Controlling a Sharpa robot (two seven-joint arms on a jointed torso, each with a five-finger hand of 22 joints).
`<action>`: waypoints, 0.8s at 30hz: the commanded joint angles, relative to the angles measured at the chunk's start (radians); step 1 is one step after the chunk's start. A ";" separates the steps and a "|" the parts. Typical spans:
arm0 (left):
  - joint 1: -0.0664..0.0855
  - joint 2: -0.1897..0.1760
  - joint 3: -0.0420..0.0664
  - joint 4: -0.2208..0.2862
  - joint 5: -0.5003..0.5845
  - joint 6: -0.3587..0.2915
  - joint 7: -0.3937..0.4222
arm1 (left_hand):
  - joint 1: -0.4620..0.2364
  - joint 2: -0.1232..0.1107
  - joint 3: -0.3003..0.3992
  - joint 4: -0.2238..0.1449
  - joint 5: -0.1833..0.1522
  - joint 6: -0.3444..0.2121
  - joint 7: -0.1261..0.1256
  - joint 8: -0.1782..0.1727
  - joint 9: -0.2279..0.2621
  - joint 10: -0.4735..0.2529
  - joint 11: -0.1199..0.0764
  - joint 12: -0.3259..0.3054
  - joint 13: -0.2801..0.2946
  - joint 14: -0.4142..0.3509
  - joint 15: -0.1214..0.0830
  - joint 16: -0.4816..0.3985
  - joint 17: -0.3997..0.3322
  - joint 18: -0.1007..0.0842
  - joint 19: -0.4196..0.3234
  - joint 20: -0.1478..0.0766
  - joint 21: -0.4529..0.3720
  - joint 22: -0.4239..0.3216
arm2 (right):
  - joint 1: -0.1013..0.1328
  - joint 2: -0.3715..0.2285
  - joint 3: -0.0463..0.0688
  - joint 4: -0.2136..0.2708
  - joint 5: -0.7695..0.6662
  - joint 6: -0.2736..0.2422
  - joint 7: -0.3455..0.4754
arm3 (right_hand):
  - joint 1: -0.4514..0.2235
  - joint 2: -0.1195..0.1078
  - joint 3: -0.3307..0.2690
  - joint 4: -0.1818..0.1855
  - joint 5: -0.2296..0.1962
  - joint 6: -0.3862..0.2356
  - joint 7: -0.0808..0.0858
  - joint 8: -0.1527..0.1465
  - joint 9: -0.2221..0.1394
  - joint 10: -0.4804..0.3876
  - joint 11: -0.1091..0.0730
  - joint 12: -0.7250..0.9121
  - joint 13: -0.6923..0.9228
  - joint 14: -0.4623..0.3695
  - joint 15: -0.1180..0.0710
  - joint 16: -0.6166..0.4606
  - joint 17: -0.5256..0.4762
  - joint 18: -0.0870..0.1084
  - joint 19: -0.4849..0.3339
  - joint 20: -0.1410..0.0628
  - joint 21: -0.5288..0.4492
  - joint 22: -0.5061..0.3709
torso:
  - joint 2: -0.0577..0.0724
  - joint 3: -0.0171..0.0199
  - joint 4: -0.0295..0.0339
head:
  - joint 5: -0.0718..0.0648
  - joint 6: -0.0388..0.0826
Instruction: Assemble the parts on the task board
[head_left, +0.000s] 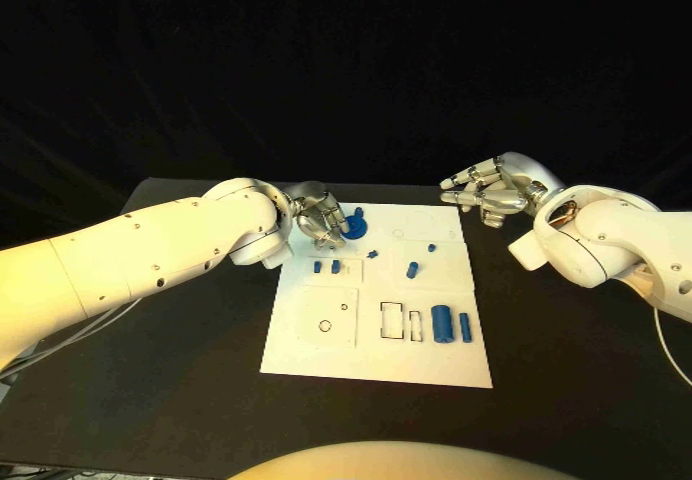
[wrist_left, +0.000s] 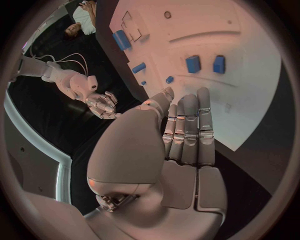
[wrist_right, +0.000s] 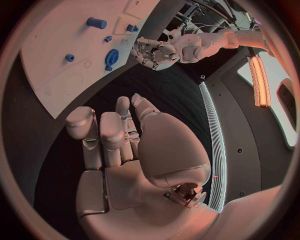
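— Task board (head_left: 378, 360) first: where is it?

— White plate in the middle of the black table (head_left: 577, 370), long side running away from the robot. The left hand (head_left: 320, 222) is over its far-left corner, right beside a blue gear-like part (head_left: 353, 224).

— Is it holding that gear?

— From the head camera I cannot tell; the fingers bunch around it. The right wrist camera helps: there the gear (wrist_right: 111, 58) lies on the board with the left hand (wrist_right: 152, 51) just beside it, fingers curled, seemingly apart from it. The left wrist camera shows that hand's fingers (wrist_left: 187, 125) straight and close together, with nothing in them.

— And the right hand?

— The right hand (head_left: 488, 194) hovers off the board's far-right corner, over bare table, fingers loosely bent and spread, holding nothing. Its own wrist view shows an empty palm (wrist_right: 125, 145).

— Room to move?

— Dark table lies free along both long edges and the near edge. The near-left part of the board is bare apart from small outlines.

— What else lies on the board?

— Two small blue blocks (head_left: 326, 267) near the left hand, a short peg (head_left: 413, 268) in the middle, a tiny piece (head_left: 372, 254) between them, and, nearer the robot, two cylinders lying on their sides beside a rectangular outline (head_left: 392, 319). The left wrist view shows the blocks (wrist_left: 205, 64) plainly.
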 joint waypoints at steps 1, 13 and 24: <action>-0.006 0.013 -0.003 -0.011 -0.005 -0.105 0.227 | 0.009 -0.009 0.028 -0.014 0.004 0.031 -0.003 -0.027 -0.033 0.025 0.000 -0.047 -0.062 0.012 0.000 -0.024 -0.033 0.019 0.004 0.009 -0.005 -0.002 | 0.000 0.002 0.000 0.000 -0.008 0.009 0.003 | -0.008 -0.001 0.002 0.004 0.006 0.000 0.005 0.007 0.000 -0.008 -0.002 0.000 -0.002 -0.006 0.000 -0.005 -0.001 0.010 -0.007 0.001 -0.006 -0.002 | 0.002 -0.0005 -0.0007 | -0.007 0.002; -0.015 0.069 -0.019 -0.059 -0.167 -0.133 0.265 | -0.069 -0.044 0.014 -0.031 -0.002 0.132 -0.014 -0.111 -0.130 0.122 -0.006 -0.151 -0.234 0.103 -0.009 0.024 -0.071 0.020 0.086 0.010 0.011 0.000 | 0.000 0.004 0.000 0.000 -0.007 0.010 0.004 | -0.008 -0.001 0.002 0.004 0.006 0.000 0.005 0.007 0.000 -0.008 -0.002 0.000 -0.002 -0.006 0.000 -0.005 -0.001 0.010 -0.007 0.001 -0.006 -0.002 | 0.001 -0.0004 -0.0003 | -0.020 0.005; -0.020 0.104 -0.021 -0.097 -0.198 -0.117 0.231 | -0.081 -0.039 -0.005 -0.028 -0.001 0.176 -0.021 -0.135 -0.153 0.185 -0.016 -0.169 -0.272 0.135 -0.018 0.095 -0.035 0.020 0.126 0.004 0.004 -0.008 | 0.000 0.007 0.000 -0.001 -0.010 0.009 0.005 | -0.007 -0.001 0.004 0.004 0.007 0.000 0.005 0.007 0.000 -0.009 -0.002 0.000 -0.002 -0.006 -0.001 -0.005 -0.001 0.010 -0.006 0.001 -0.007 -0.002 | -0.001 0.0002 0.0013 | -0.025 0.007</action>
